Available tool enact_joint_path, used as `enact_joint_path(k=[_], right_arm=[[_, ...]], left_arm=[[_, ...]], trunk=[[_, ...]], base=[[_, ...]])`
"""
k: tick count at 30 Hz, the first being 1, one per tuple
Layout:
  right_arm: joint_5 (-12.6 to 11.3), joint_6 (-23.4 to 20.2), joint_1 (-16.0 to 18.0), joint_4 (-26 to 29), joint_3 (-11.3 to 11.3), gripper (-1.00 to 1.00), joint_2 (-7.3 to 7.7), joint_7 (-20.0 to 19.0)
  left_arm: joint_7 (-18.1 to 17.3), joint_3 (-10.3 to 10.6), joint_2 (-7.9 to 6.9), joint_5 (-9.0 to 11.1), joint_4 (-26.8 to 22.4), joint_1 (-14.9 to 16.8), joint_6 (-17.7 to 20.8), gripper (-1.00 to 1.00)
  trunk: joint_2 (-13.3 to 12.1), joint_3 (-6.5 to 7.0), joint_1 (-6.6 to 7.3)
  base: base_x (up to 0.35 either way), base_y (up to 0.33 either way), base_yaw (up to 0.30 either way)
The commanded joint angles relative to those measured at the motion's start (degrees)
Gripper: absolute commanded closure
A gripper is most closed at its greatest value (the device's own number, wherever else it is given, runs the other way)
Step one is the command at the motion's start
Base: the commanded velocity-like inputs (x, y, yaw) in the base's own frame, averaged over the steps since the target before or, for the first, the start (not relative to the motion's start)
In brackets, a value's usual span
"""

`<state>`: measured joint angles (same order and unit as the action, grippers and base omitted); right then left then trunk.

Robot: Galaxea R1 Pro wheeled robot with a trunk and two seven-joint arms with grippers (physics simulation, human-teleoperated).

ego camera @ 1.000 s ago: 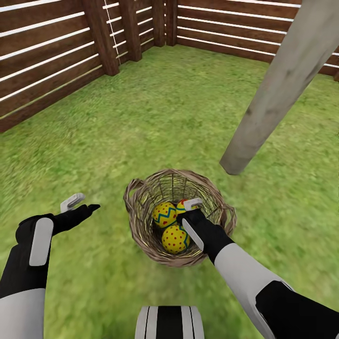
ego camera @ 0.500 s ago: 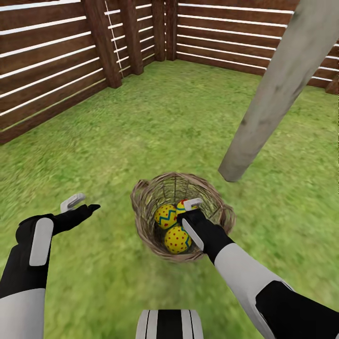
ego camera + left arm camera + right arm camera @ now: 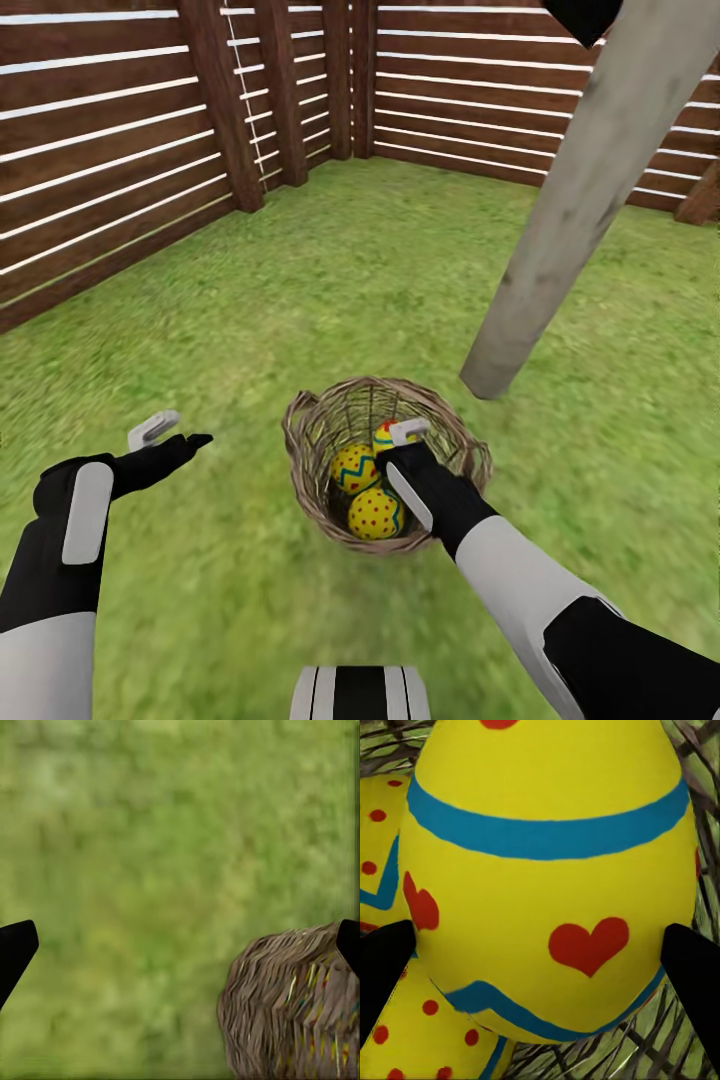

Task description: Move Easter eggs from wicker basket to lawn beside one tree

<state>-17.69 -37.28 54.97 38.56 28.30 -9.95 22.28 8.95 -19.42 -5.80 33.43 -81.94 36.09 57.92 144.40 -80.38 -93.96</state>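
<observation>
Easter eggs (image 3: pixel 374 513), three of them, sit in the wicker basket (image 3: pixel 318 500) at my 12 o'clock on the lawn (image 3: pixel 300 300). My right gripper (image 3: pixel 398 440) straddles the far egg (image 3: pixel 547 870), fingers closed on both sides, gripping it. My left gripper (image 3: pixel 172 432) hangs open at 10 o'clock. The tree (image 3: pixel 560 220) rises at 1 o'clock.

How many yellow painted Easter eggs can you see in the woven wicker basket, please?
3, all inside the brown woven wicker basket on the grass: a zigzag-banded yellow egg, a red-dotted yellow egg nearer the robot, and a third egg between the right gripper's jaws, partly hidden.
</observation>
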Motion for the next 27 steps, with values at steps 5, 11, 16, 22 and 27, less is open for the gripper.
enact_joint_path(k=[5, 11, 16, 22, 27], right_arm=[[-1.18, -0.19, 0.48, 3.48, 0.36, 1.00, 0.05, 0.76], [-1.11, -0.25, 0.52, 3.45, 0.36, 1.00, 0.11, 0.74], [-1.02, -0.25, 0.50, 3.55, 0.36, 1.00, 0.18, 0.70], [-1.00, -0.25, 0.50, 3.68, 0.36, 1.00, 0.20, 0.66], [-0.92, -0.30, 0.50, 4.07, 0.36, 1.00, 0.26, 0.66]], left_arm=[[0.28, -0.01, -0.26, 0.61, -0.15, 0.03, 0.26, -1.00], [0.36, 0.00, -0.44, 0.59, -0.15, 0.20, 0.26, -1.00], [0.36, 0.00, -0.44, 0.59, -0.15, 0.21, 0.26, -1.00], [0.36, 0.00, -0.44, 0.59, -0.15, 0.21, 0.26, -1.00], [0.36, 0.02, -0.44, 0.59, -0.15, 0.21, 0.26, -1.00]], trunk=[[-0.06, 1.07, 0.14], [-0.14, 2.40, 0.30], [-0.20, 3.50, 0.43], [-0.24, 4.17, 0.50], [-0.31, 5.28, 0.63]], base=[[-0.002, 0.000, 0.000], [-0.033, 0.000, 0.000], [-0.084, 0.000, 0.000], [0.000, 0.000, 0.000], [0.000, 0.000, 0.000]])
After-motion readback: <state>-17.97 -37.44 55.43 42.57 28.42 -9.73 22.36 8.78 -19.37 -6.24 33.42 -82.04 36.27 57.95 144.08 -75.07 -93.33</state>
